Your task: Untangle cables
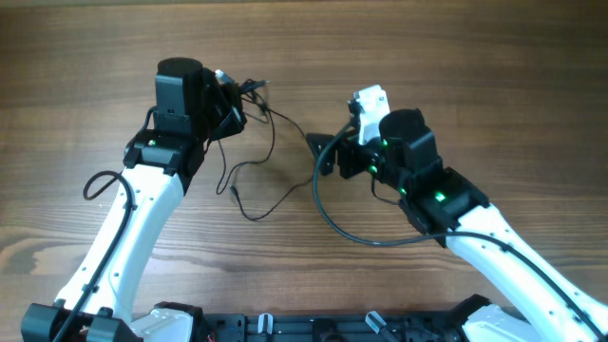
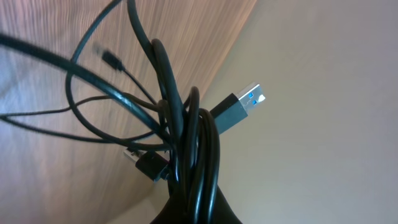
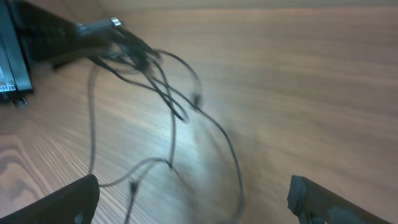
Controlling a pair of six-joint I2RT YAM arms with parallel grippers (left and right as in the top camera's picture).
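The cables are thin black cords. One end is bunched in a clump, and loose loops trail over the wooden table. My left gripper is shut on the clump and holds it off the table. In the left wrist view the clump rises from the jaws with a silver USB plug and a small plug sticking out. My right gripper is open wide and empty, to the right of the loose cords. In the right wrist view its fingers straddle blurred cords lying on the table.
A thicker black wire loops from the right arm over the table. Another arm wire loops beside the left arm. The table's far edge shows in the left wrist view. The robot base lies along the front edge.
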